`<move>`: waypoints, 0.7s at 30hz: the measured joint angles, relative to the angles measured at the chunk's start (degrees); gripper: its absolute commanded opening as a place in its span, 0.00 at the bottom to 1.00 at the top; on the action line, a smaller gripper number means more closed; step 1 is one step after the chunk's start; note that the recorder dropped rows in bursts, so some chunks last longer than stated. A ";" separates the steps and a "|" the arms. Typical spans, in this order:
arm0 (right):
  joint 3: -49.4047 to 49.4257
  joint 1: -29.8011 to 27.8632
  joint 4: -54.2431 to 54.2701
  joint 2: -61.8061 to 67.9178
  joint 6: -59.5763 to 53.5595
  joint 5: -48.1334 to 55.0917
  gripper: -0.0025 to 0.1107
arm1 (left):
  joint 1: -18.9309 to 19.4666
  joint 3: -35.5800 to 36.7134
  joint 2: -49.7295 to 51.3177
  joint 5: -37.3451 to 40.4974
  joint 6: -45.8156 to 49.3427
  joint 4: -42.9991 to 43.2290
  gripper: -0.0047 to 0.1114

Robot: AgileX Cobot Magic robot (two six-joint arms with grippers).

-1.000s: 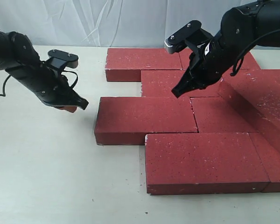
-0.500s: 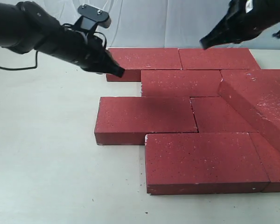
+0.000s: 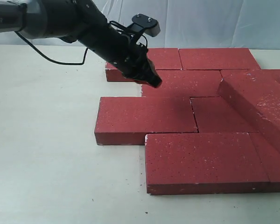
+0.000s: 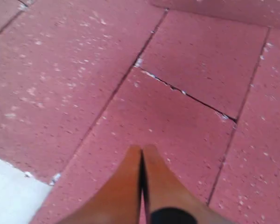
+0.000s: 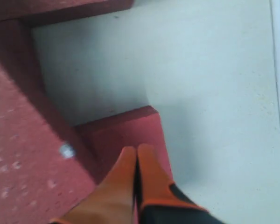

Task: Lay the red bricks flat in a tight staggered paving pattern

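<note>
The one piece of writing that can be read is on the left arm [image 3: 49, 18], seen in the exterior view. It is the white capital letters "PER" [image 3: 1, 21], printed on the grey section of the arm at the left edge of the picture. That edge cuts the word, so any letters before these lie out of view. The letters run along the length of the section and read upright from this camera.
</note>
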 measured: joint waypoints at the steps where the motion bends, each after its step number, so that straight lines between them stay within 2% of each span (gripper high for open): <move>1: 0.00 -1.41 0.61 0.79 -0.49 -1.14 0.02 | -0.03 0.00 0.00 1.59 -0.11 0.26 0.04; 3: 0.10 -3.62 2.58 2.52 -3.85 -3.44 0.02 | -0.14 0.55 0.00 4.61 -0.11 0.72 0.04; 7: 0.10 -3.89 9.90 6.77 -9.63 -7.26 0.02 | 0.27 3.82 0.00 6.89 -1.66 4.80 0.04; 14: 0.10 0.05 13.81 14.06 -14.27 -14.38 0.02 | 4.51 9.80 -0.55 4.83 -2.89 7.17 0.04; 21: 0.21 4.46 13.30 15.94 -14.61 -15.11 0.02 | 6.12 11.23 -3.76 4.01 -2.89 6.89 0.04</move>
